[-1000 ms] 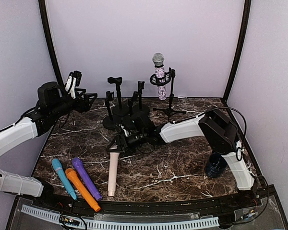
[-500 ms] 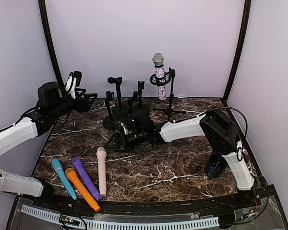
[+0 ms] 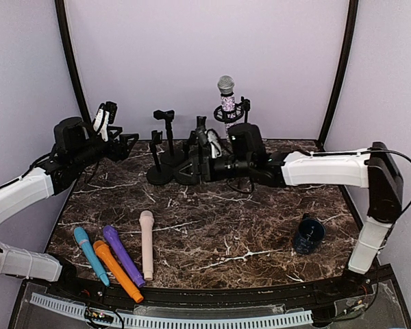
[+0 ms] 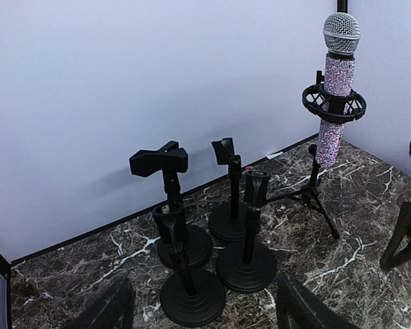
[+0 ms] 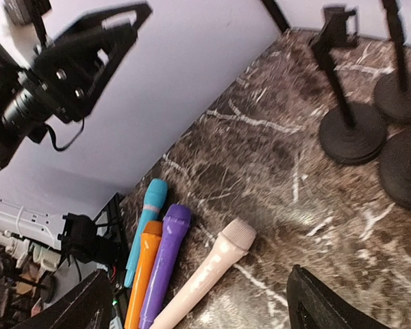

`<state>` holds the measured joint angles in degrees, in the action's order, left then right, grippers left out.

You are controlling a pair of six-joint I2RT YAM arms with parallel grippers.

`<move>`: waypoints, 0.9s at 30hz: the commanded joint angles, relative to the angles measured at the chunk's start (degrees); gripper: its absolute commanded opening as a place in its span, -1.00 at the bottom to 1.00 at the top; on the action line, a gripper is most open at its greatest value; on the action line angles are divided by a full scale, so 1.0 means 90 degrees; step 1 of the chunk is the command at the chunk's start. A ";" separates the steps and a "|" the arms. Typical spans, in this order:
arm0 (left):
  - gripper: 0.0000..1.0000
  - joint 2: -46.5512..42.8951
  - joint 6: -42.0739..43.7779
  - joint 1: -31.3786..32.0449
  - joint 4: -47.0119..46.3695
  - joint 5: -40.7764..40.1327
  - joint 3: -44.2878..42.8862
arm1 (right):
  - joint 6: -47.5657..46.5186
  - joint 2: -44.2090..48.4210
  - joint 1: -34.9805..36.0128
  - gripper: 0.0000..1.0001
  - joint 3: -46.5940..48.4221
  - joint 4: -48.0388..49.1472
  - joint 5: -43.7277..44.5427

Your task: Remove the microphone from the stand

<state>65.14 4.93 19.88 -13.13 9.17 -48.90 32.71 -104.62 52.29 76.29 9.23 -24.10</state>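
A glittery microphone (image 3: 227,103) with a silver head stands upright in the ring clip of a black tripod stand (image 3: 244,140) at the back; in the left wrist view the microphone (image 4: 335,82) sits at top right. A pink microphone (image 3: 146,243) lies flat on the marble near the front, also under the right wrist camera (image 5: 205,274). My right gripper (image 3: 193,159) hovers open and empty among the short stands, well above the pink microphone. My left gripper (image 3: 106,118) is raised at the left, open and empty, its fingers (image 4: 298,312) framing the short stands.
Several short black desk stands (image 3: 166,161) with empty clips cluster left of the tripod. Teal (image 3: 90,255), orange (image 3: 116,271) and purple (image 3: 122,255) microphones lie side by side at the front left. A dark blue cup (image 3: 308,235) stands at the right.
The right gripper opened and let go of the pink microphone, which now lies on the table. The right arm then rose and swung back toward the stands. The left arm stayed still.
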 commanded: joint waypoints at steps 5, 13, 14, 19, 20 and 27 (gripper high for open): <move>0.46 -0.0070 0.0078 0.0018 -0.0004 0.0000 -0.0004 | -0.0779 0.1681 -0.1250 0.71 -0.1149 -0.0182 0.1522; 0.46 -0.0056 0.0096 0.0018 -0.0006 -0.0018 -0.0002 | -0.1207 0.1957 -0.2606 0.59 -0.1322 -0.0282 0.1726; 0.46 -0.0050 0.0104 0.0018 -0.0002 -0.0030 0.0000 | -0.1246 0.1914 -0.2721 0.59 -0.1293 -0.0225 0.1693; 0.46 -0.0024 0.0130 0.0018 0.0003 -0.0052 -0.0005 | -0.1554 0.1390 -0.3119 0.52 -0.0857 -0.0079 0.1422; 0.46 -0.0018 0.0139 0.0018 0.0003 -0.0052 -0.0006 | -0.1668 0.1223 -0.3140 0.49 -0.0694 -0.0086 0.1411; 0.46 0.0002 0.0220 0.0018 0.0022 -0.0108 -0.0005 | -0.2315 0.0290 -0.3288 0.32 0.0224 -0.0047 0.1204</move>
<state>65.30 5.61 19.88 -13.13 8.80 -48.90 16.10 -98.54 23.49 73.28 6.35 -11.40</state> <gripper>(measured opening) 0.730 0.679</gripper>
